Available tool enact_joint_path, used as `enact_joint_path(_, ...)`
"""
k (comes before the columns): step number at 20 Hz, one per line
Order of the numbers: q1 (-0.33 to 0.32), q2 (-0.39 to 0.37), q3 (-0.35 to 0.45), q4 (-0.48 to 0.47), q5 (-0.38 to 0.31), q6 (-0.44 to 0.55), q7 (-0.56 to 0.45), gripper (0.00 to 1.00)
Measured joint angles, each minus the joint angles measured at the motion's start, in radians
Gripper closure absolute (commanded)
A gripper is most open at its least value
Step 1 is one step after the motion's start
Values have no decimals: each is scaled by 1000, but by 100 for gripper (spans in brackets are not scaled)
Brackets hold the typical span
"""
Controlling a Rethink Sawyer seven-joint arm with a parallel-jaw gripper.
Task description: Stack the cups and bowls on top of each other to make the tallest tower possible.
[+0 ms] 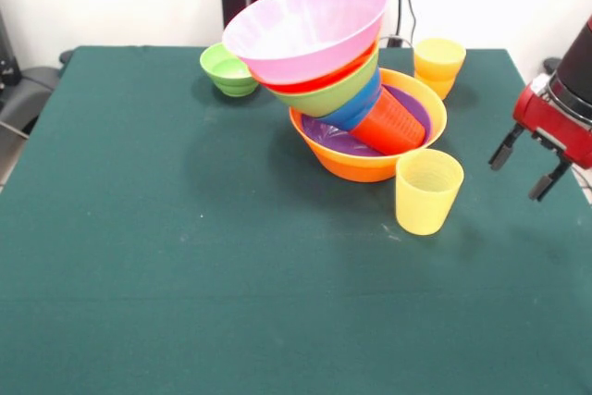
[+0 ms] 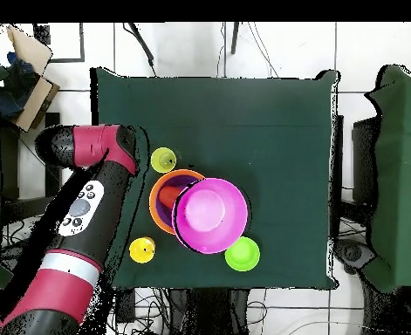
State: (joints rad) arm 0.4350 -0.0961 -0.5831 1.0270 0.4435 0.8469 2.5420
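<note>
The tower [image 1: 347,90] leans hard to one side: orange bowl [image 1: 370,166] at the base, purple bowl [image 1: 333,136] inside it, then a red-orange cup [image 1: 393,122] on its side, with blue, green, red and pink bowls tipped on top. 2 yellow cups and 1 small green bowl [image 1: 227,69] sit loose nearby. The gripper [image 1: 529,168] hangs off to the side, jaws apart, holding nothing.

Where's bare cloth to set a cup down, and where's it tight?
The whole near half of the table, in front of the paler yellow cup, is bare, as is the left side beside the small green bowl. It is crowded around the leaning tower, with the gripper open at the right.
</note>
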Motion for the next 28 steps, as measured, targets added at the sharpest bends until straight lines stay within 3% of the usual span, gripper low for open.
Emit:
enact_joint_path(13,-21,-5,0,6,0,0,0,0)
enact_joint_path(28,-99,-81,1,82,-71,0,0,0)
